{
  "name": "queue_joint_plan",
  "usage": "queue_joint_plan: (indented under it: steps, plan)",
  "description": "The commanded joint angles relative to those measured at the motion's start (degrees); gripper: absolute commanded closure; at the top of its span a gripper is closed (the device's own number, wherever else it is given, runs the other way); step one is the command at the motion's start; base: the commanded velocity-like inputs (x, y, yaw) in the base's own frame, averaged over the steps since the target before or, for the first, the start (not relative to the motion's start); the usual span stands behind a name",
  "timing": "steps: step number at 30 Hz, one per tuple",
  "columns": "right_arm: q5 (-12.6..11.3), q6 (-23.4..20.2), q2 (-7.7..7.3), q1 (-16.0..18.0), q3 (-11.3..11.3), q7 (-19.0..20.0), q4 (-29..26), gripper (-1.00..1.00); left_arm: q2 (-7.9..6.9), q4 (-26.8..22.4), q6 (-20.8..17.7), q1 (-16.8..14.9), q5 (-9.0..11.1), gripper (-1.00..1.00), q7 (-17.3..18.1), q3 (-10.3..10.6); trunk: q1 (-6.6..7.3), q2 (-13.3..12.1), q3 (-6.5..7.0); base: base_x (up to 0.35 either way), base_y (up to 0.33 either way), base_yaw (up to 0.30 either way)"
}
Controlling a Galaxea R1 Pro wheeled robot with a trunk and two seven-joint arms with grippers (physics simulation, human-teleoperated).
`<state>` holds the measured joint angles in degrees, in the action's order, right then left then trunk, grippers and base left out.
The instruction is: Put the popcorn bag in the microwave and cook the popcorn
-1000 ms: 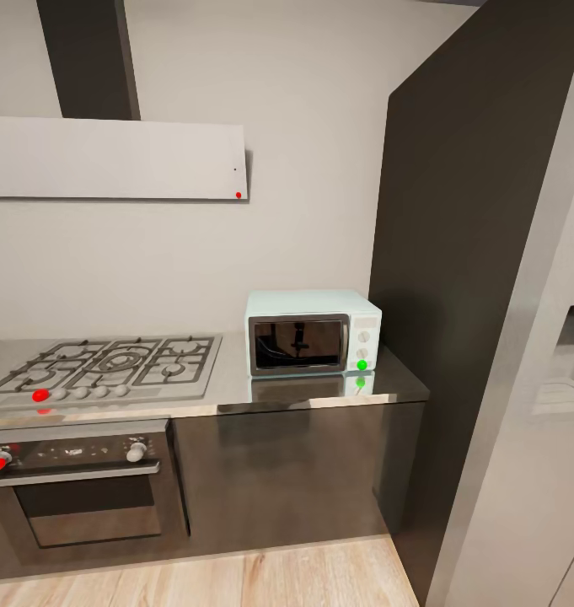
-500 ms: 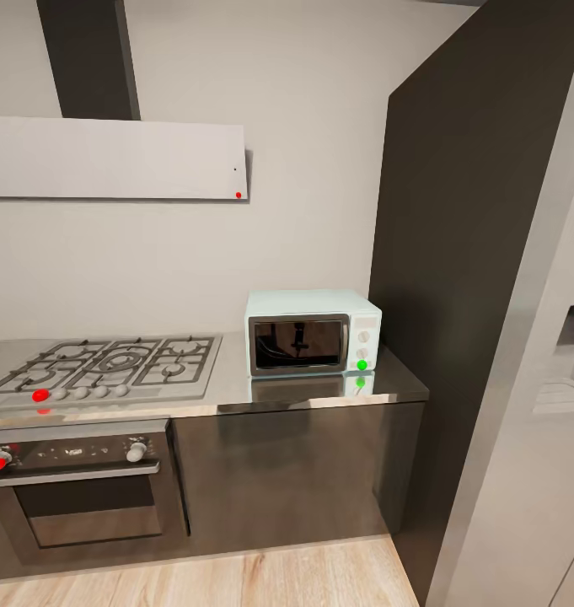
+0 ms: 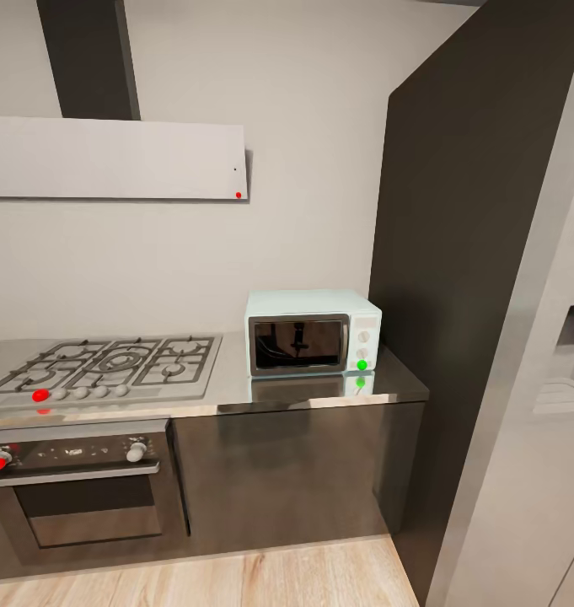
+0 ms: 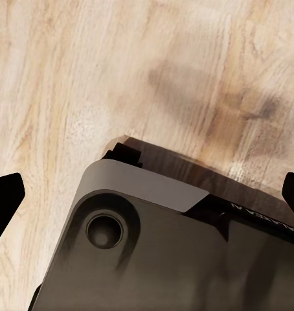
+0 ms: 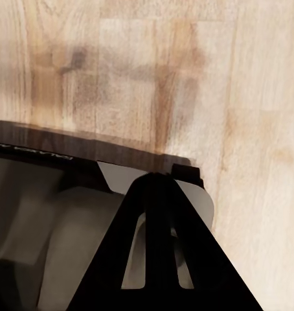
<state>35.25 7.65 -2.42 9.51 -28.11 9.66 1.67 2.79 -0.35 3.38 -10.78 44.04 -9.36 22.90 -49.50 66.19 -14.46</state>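
Popcorn bag isn't visible, pale mint boxy microwave sits door-shut on the steel countertop, left gripper spread wide, right gripper closed on nothing, so progress is anyone's guess.

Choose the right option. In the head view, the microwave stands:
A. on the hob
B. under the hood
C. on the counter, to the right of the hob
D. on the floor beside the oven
C: the microwave sits on the counter, right of the hob and next to the dark tall panel.
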Motion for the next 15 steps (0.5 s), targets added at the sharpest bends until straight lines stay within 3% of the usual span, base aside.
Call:
queue_joint_plan:
  steps: [1,4,9,13,15]
  plan:
    - [0.3,0.2,-0.06,0.1,-0.4,0.2,0.2,1.00,0.02,0.0,0.1,0.0,0.4,-1.00,-0.2,0.5,0.00,0.0,-0.07,0.000,0.000,0.000]
    - [0.3,0.0,-0.26,0.1,-0.4,0.0,0.2,1.00,0.02,0.0,0.1,0.0,0.4,-1.00,-0.2,0.5,0.00,0.0,-0.07,0.000,0.000,0.000]
    - [0.0,-0.2,-2.83,0.1,-0.8,-0.2,0.2,1.00,-0.22,0.0,0.2,0.0,0.4,-1.00,-0.2,0.4,0.00,0.0,-0.07,0.000,0.000,0.000]
    - [0.5,-0.2,-2.06,0.0,-0.4,-0.1,0.3,1.00,-2.65,-0.1,0.2,0.0,0.8,-1.00,-0.2,0.3,0.00,0.0,-0.07,0.000,0.000,0.000]
    - [0.5,-0.2,-1.74,0.0,-0.4,-0.1,0.3,1.00,-2.88,-0.1,0.2,0.0,0.8,-1.00,-0.2,0.3,0.00,0.0,-0.07,0.000,0.000,0.000]
